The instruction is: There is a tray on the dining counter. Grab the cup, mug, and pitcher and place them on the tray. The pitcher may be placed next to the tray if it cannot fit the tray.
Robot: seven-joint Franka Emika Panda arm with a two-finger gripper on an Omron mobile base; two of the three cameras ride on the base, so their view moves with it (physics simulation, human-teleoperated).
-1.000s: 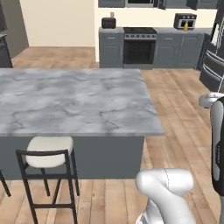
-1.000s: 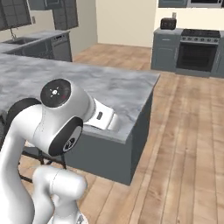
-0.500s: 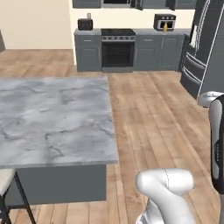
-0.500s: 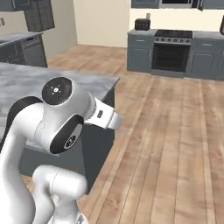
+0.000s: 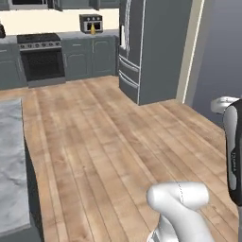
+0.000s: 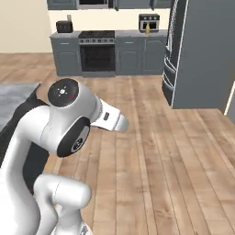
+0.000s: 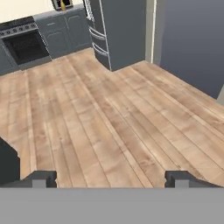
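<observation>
My gripper (image 7: 112, 179) is open, its two dark fingertips (image 7: 43, 178) spread wide over bare wooden floor with nothing between them. A corner of the marble dining counter (image 5: 12, 165) lies at the far left of the left base view, and a strip of the dining counter (image 6: 16, 96) sits behind my arm in the right base view. A small mustard-yellow pitcher (image 5: 92, 30) stands far off on the back worktop in front of the toaster; the pitcher (image 6: 147, 30) also appears in the right base view. The tray, cup and mug are out of view.
A tall grey fridge (image 5: 151, 47) stands ahead on the right, with a grey wall (image 5: 222, 47) beyond it. The stove (image 5: 42, 59), grey cabinets and a toaster (image 5: 90, 22) line the back wall. Open plank floor (image 5: 118, 142) stretches between the counter and the fridge.
The whole picture has slid left, so the base has turned right. The dining counter has shrunk to the left edge and the fridge has come into view. The gripper has stayed open.
</observation>
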